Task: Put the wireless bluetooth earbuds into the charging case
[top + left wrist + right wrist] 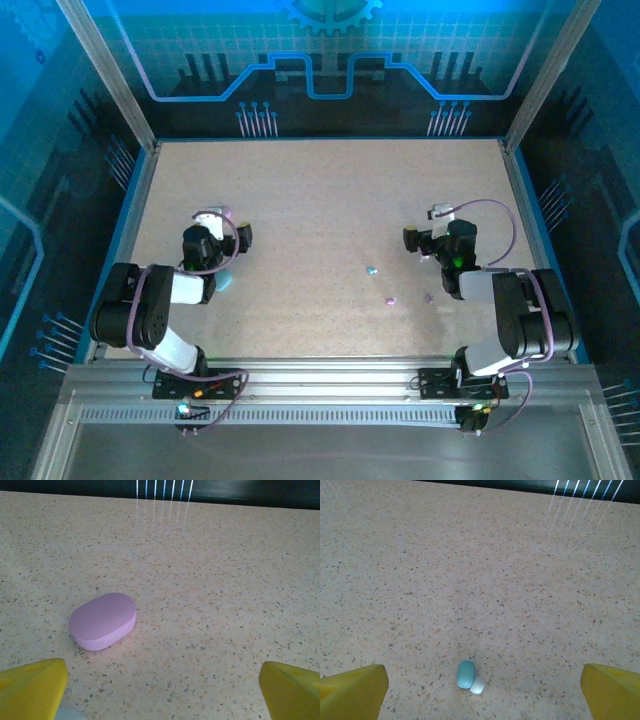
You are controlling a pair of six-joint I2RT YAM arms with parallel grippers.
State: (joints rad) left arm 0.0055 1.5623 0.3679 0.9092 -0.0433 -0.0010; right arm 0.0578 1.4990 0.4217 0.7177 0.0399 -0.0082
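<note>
The speckled surface point(320, 200) is carrying a teal bud point(465, 674), another teal bud by the right gripper, two purple buds point(390, 299) lying near it, and a teal case point(224, 280) lying well left of it.

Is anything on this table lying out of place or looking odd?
Yes. Four earbuds lie loose and scattered on the table by the right arm, while the pink case, in front of the left fingers, is shut. Nothing looks damaged.
</note>
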